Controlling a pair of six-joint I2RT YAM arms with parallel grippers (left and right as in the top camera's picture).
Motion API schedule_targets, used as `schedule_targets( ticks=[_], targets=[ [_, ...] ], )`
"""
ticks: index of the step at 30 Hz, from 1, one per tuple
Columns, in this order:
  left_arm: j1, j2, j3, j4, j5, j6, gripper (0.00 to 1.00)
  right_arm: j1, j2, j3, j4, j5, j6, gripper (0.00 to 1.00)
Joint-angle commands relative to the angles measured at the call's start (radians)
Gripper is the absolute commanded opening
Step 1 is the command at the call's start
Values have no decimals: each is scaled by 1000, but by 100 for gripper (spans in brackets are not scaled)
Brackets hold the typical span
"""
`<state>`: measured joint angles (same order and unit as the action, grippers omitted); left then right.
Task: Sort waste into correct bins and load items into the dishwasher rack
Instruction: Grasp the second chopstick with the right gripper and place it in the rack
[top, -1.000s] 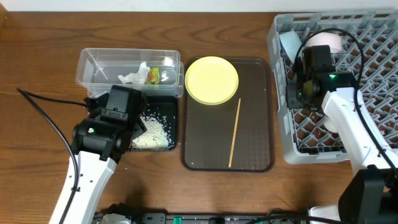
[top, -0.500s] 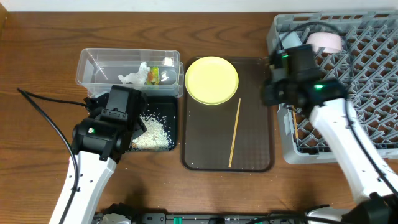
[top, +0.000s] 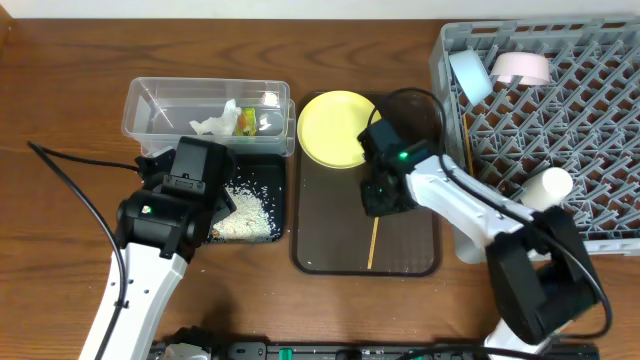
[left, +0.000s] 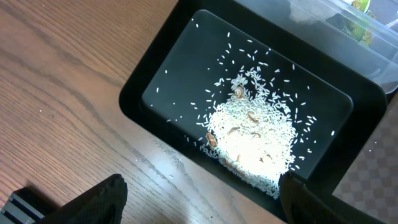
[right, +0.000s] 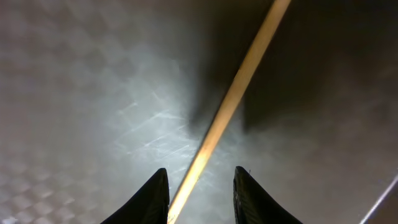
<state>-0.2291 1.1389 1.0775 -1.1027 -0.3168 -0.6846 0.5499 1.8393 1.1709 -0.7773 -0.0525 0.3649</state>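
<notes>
- Your right end effector (right: 200, 174) sits low over the brown tray (top: 320, 240), fingers apart. The chopstick (right: 231, 102) runs up between them. You cannot tell whether either finger touches it.
- From overhead, your right wrist hides the chopstick's upper half. I count one stick on the brown tray and one in the rack. A thin line in the corner of the right wrist view is too cut off to name.
- Your left end effector (left: 200, 186) has its fingers wide apart and hovers at the near rim of the black tray (left: 180, 68). From overhead, that arm covers the tray's left part.
- The rice (left: 255, 140) is one heap with scattered grains around it, nearly all inside the black tray. A few brownish bits are mixed in, too small to identify.
- The clear tub (top: 160, 105) touches the black tray's far side. It holds one crumpled tissue (top: 213, 124) with one wrapper (top: 247, 121) just beside it.
- One yellow plate (top: 335, 130) lies at the far end of the brown tray, its right edge under your right arm.
- The dishwasher rack (top: 590, 100) is cut off at the right edge of the view, and your arm crosses its left wall. It holds two bowls, a light blue bowl (top: 466, 72) on edge and a pink bowl (top: 522, 67) beside it. There is also one cup (top: 548, 184) nearer you.
- All of it sits on the wooden desk (top: 60, 80).
</notes>
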Motion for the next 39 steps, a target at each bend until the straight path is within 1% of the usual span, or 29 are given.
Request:
schedule_targets(
  ticks=[1, 3, 5, 8, 10, 15, 17, 20, 24, 28, 30, 34, 39],
  targets=[
    [5, 4, 6, -4, -9, -12, 81, 18, 47, -3, 0, 28, 69, 31],
    [5, 4, 6, -4, -9, -12, 81, 18, 69, -3, 0, 29, 99, 30],
    [5, 4, 6, -4, -9, -12, 81, 18, 78, -3, -1, 29, 108, 26],
    [5, 4, 6, -4, -9, -12, 81, 18, 72, -3, -4, 29, 109, 10],
    [5, 4, 6, -4, -9, -12, 81, 13, 64, 0, -5, 34, 110, 1],
    [5, 4, 6, -4, -9, -12, 81, -39, 8, 17, -37, 54, 108, 1],
    [5, 4, 6, -4, -9, -12, 81, -84, -41, 35, -67, 64, 73, 1],
    [5, 4, 6, -4, -9, -12, 81, -155, -121, 79, -105, 67, -10, 1],
    [5, 4, 6, -3, -9, -12, 81, -269, -238, 163, -154, 67, -156, 1],
    [5, 4, 6, -3, -9, -12, 81, -362, -304, 196, -170, 67, -284, 1],
    [5, 4, 6, -3, -9, -12, 81, -411, -313, 196, -172, 67, -344, 1],
    [5, 4, 6, -3, -9, -13, 81, -486, -285, 190, -177, 66, -383, 1],
    [5, 4, 6, -3, -9, -13, 81, -505, -206, 188, -184, 63, -416, 1]
  ],
)
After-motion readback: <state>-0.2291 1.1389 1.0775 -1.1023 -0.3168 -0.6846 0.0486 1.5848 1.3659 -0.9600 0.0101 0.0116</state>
